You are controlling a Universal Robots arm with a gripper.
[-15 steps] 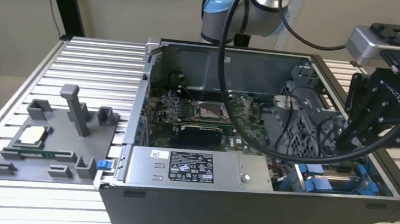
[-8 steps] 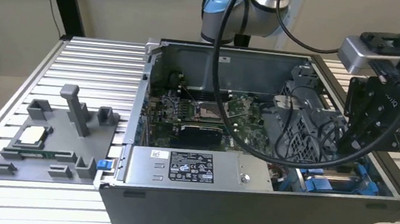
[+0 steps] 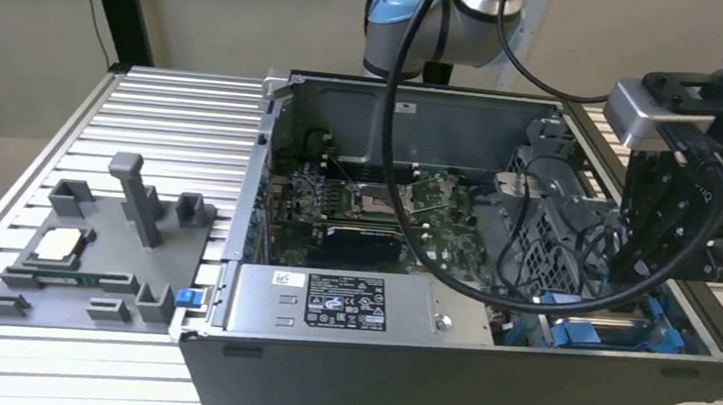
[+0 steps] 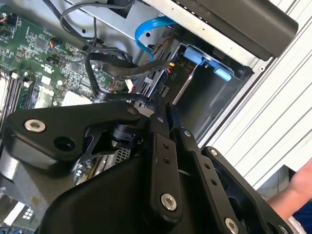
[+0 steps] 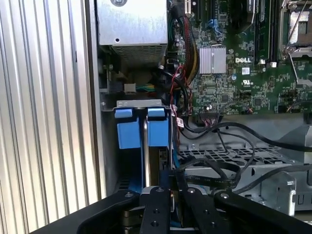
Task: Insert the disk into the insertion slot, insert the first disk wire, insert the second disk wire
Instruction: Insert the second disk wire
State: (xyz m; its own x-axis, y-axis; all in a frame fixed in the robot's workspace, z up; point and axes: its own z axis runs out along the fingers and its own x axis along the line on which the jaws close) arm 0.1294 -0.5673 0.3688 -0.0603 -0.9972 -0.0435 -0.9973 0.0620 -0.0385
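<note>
In the case's drive-bay corner, the pincer (image 5: 171, 187), fingers pressed together on what looks like a black wire, hangs right over the insertion slot (image 5: 142, 127), where the blue-framed disk (image 5: 145, 161) sits edge-up, long axis pointing away from it.

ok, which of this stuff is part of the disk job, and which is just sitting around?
Job: gripper, disk in its blue frame, insertion slot, black wire by the gripper.
Lying about: power-supply box, motherboard, grey fixture tray.

tool (image 4: 163, 105) above insertion slot (image 4: 204, 92)
</note>
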